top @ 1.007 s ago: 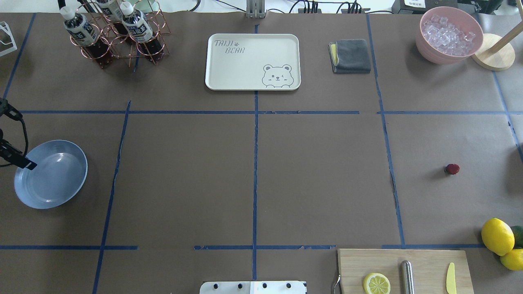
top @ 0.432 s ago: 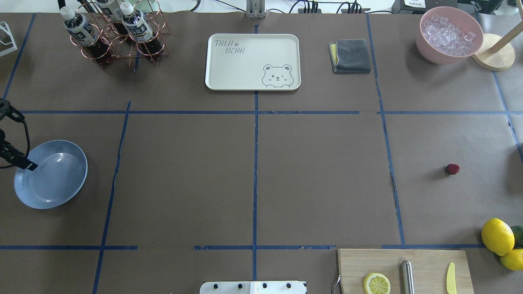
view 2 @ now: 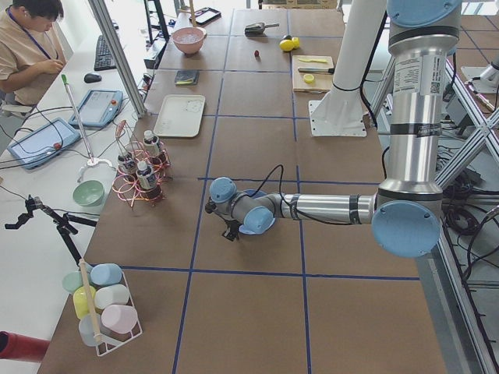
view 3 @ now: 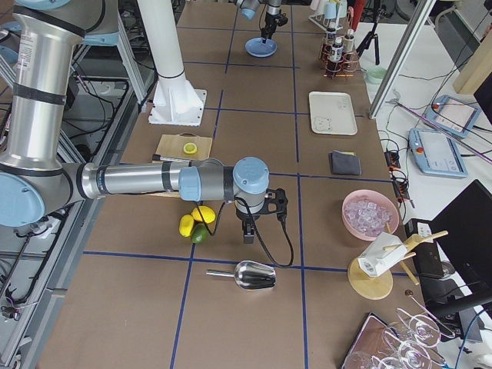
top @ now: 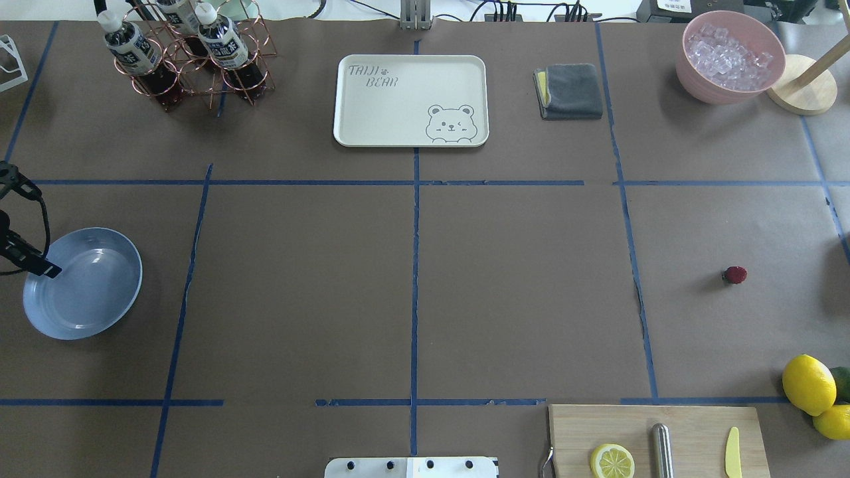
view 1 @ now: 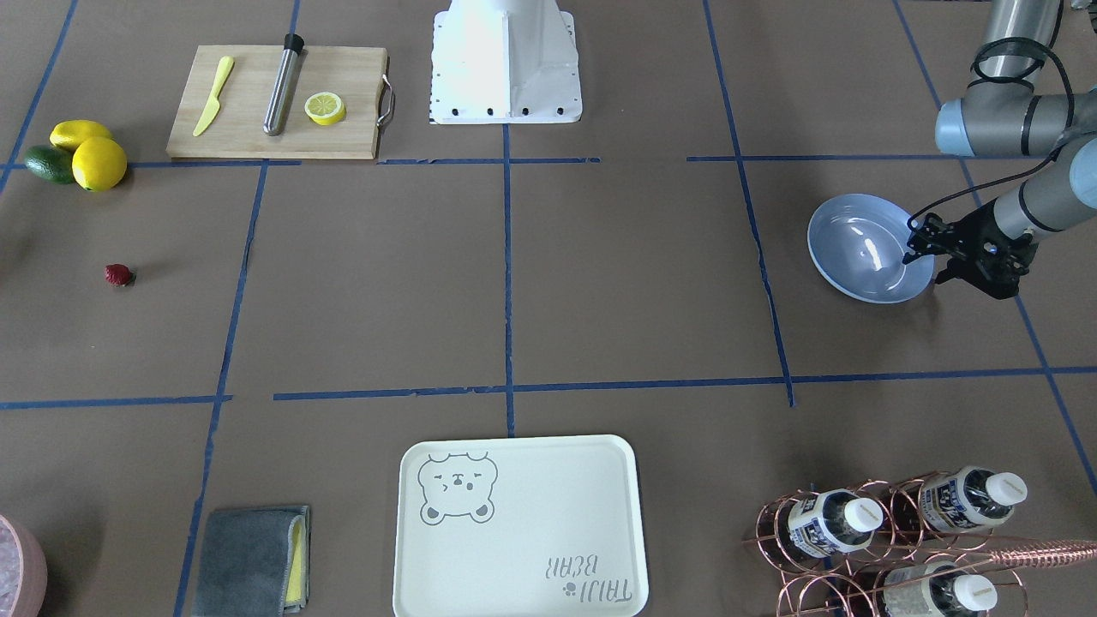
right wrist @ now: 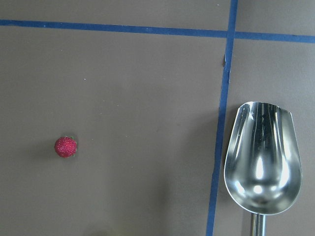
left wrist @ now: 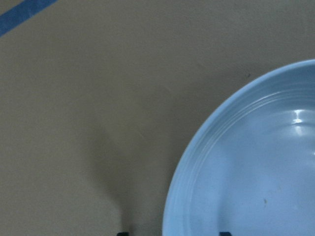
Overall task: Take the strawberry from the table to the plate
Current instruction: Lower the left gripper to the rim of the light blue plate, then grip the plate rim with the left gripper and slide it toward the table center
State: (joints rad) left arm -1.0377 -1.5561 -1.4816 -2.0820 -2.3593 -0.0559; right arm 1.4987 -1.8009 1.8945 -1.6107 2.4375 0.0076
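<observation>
The strawberry (top: 735, 275) is a small dark-red berry lying alone on the brown table (top: 518, 292), far right in the overhead view. It also appears in the right wrist view (right wrist: 65, 146) at left, with no fingertips in that frame. The light-blue plate (top: 83, 283) sits empty at the far left. My left gripper (view 1: 924, 257) hangs at the plate's outer rim. In the left wrist view, its fingertips (left wrist: 224, 233) stand apart, astride the rim of the plate (left wrist: 246, 162). Only the exterior right view shows my right gripper (view 3: 247, 234). It is open.
A steel scoop (right wrist: 262, 157) lies right of the strawberry in the right wrist view. Lemons and an avocado (top: 840, 373) sit at the near right, beside a wooden board (top: 690, 425). The bear tray (top: 410, 99), bottle rack (top: 186, 53), folded cloth (top: 570, 91) and pink ice bowl (top: 730, 56) line the far edge.
The left gripper and its cable shift very slightly at the plate's rim. The strawberry and plate stay where they were.
</observation>
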